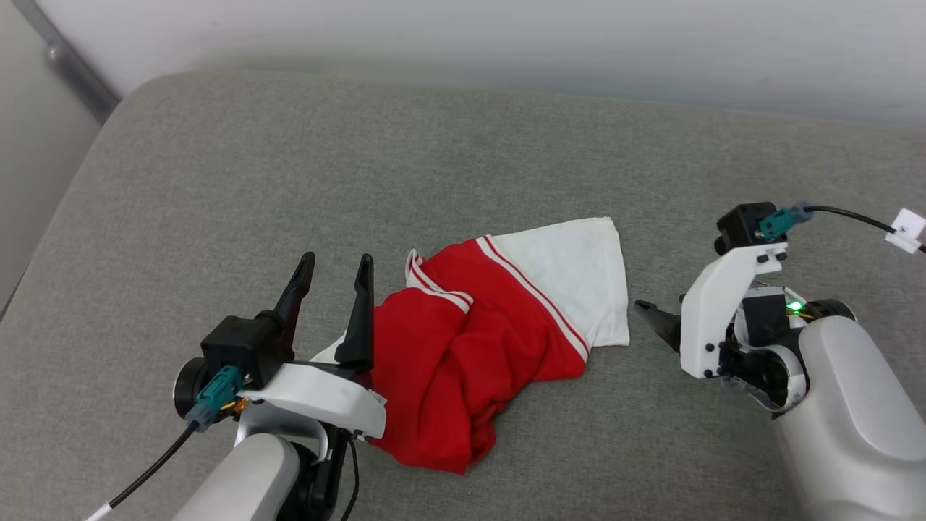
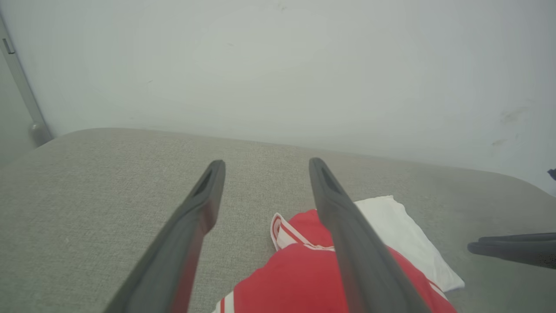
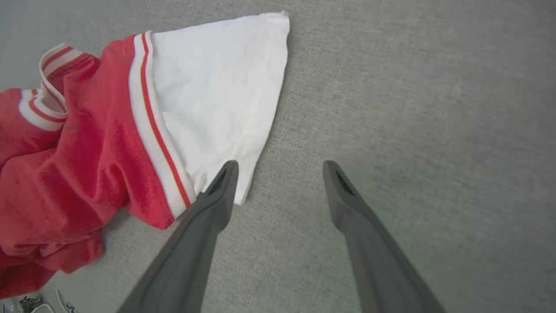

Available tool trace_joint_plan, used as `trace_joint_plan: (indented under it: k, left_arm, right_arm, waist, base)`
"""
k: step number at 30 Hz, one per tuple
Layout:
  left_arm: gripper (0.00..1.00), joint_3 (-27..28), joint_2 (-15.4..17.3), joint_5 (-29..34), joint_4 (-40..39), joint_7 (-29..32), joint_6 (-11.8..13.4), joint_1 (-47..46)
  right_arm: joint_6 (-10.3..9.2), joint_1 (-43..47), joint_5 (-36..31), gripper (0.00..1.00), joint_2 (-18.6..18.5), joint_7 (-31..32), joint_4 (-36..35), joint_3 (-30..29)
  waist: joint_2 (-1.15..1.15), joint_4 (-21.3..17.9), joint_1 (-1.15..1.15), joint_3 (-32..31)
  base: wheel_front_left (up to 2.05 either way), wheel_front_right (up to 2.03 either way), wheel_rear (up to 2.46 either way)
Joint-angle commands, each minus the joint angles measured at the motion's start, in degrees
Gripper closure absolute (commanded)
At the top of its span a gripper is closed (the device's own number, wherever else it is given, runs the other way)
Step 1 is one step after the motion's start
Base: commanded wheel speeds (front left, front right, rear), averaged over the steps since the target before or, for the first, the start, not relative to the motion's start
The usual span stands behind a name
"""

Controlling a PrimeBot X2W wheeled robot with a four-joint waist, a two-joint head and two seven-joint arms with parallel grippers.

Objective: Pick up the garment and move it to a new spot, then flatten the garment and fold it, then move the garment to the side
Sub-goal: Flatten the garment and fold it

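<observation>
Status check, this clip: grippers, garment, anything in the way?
Left gripper open, empty, beside garment. Right gripper open, empty, by white sleeve. Garment crumpled on grey cushion. Nothing blocking.

The left gripper [image 1: 338,259] sat at the lower left of the head view, above the left forearm [image 1: 249,474]. Its two dark fingers pointed up and away from the robot, spread wide with nothing between them. The right gripper [image 1: 649,311] reached in from the lower right on the pale right forearm [image 1: 854,420]. It was turned inward toward the left, and its jaws were likewise parted and empty.
</observation>
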Motion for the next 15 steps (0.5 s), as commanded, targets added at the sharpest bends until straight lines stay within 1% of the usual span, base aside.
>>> trace_joint_plan:
  k: [1,3,7,11,12,13,15]
  left_arm:
    - [0.0,-0.09,-0.57,0.48,0.47,-0.22,-0.49,-1.14]
    - [0.0,-0.14,-1.11,0.6,1.04,-0.3,-1.0,-1.89]
    - [0.0,-0.24,-2.2,1.11,2.07,-0.45,-1.68,-2.73]
    - [0.0,0.2,-2.48,1.48,2.99,-0.52,-2.09,-2.88]
    - [0.0,0.35,-2.5,1.53,3.13,-0.54,-2.12,-2.77]
    - [0.0,0.47,-2.57,1.57,3.26,-0.56,-2.18,-2.65]
    - [0.0,0.73,-2.62,1.64,3.58,-0.59,-2.2,-2.31]
  right_arm:
    - [-0.02,-1.97,1.11,0.0,0.21,0.68,1.63,1.16]
    - [-0.02,-3.85,1.35,0.0,-0.29,1.2,3.81,3.84]
    - [-0.02,-5.79,4.14,0.0,-0.37,2.86,8.99,8.16]
    - [-0.03,-4.9,5.77,0.0,-0.25,6.23,14.86,11.66]
    - [-0.03,-4.74,6.05,0.55,-0.3,6.95,15.95,12.58]
    - [-0.02,-4.65,6.93,1.0,-0.02,7.21,16.51,13.31]
    - [0.0,-5.52,7.38,1.0,-0.2,6.33,16.67,14.49]
  waist:
    - [0.0,1.94,-0.01,1.87]
    - [0.0,2.7,-0.01,2.7]
    - [0.0,3.7,-0.01,3.93]
    - [0.0,4.06,-0.01,4.35]
    - [0.0,4.07,-0.01,4.35]
    - [0.0,4.05,-0.01,4.36]
    - [0.0,3.91,-0.01,4.2]
  base:
    - [0.0,0.0,0.0]
    - [0.0,0.0,0.0]
    - [0.0,0.0,0.0]
    - [0.0,0.0,0.0]
    - [0.0,0.0,0.0]
    - [0.0,0.0,0.0]
    - [0.0,0.0,0.0]
